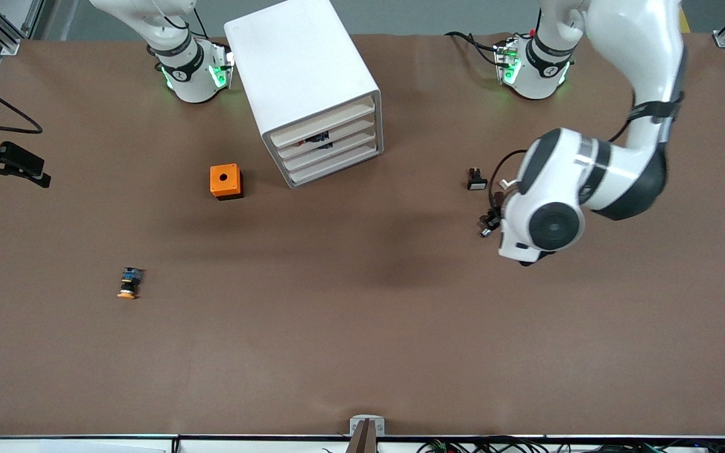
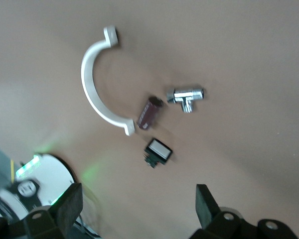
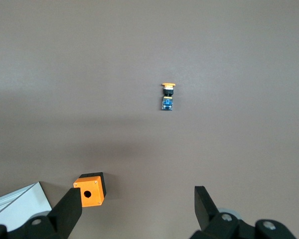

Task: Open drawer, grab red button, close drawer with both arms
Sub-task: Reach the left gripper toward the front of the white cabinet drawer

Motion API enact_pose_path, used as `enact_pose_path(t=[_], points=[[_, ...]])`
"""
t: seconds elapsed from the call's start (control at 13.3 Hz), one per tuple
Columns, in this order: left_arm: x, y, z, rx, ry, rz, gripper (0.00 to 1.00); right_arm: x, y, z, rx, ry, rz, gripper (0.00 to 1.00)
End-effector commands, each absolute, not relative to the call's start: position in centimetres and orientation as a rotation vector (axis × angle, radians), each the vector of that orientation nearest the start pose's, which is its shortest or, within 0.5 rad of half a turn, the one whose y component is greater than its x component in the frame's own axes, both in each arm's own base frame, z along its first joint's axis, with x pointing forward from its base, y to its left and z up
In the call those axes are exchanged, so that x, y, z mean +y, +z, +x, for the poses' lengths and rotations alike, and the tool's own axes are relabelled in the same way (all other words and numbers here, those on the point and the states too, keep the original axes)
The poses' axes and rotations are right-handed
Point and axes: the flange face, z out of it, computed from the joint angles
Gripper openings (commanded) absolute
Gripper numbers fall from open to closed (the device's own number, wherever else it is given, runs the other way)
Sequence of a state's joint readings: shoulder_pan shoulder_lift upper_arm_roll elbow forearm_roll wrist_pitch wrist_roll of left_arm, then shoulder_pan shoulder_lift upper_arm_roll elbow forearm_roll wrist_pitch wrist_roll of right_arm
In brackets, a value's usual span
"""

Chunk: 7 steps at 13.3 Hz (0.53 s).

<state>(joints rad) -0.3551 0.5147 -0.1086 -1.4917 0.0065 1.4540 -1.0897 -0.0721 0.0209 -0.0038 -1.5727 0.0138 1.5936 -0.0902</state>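
Note:
The white cabinet (image 1: 299,69) stands between the two arm bases with its four drawer fronts shut. Something small and dark shows in the slot of the second drawer (image 1: 350,129); I cannot tell whether it is the button. The left arm (image 1: 545,220) hangs over a cluster of small parts toward its own end of the table. Its wrist hides the left gripper (image 2: 138,196), which the left wrist view shows open and empty. High over the table, the right gripper (image 3: 137,199) is open and empty too, with the orange cube (image 3: 90,189) off to one side.
The orange cube (image 1: 225,181) sits beside the cabinet. An orange-capped button (image 1: 128,284) lies nearer the camera. Below the left gripper lie a white clamp (image 2: 92,84), a chrome tee (image 2: 187,97), a dark red part (image 2: 148,112) and a white-faced switch (image 2: 158,152).

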Motion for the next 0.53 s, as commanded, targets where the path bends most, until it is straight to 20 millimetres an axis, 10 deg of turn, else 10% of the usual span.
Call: enact_pose_path(t=[0.0, 0.45], points=[[-30.2, 31.8, 55.7, -0.984, 0.584, -2.476, 1.0, -4.3, 61.7, 55.6, -0.009, 0.001, -3.131, 1.0], [-38.1, 26.0, 51.6, -1.381, 0.99, -2.175, 1.0, -5.3, 61.7, 55.8, 0.023, -0.026, -3.109, 1.0]])
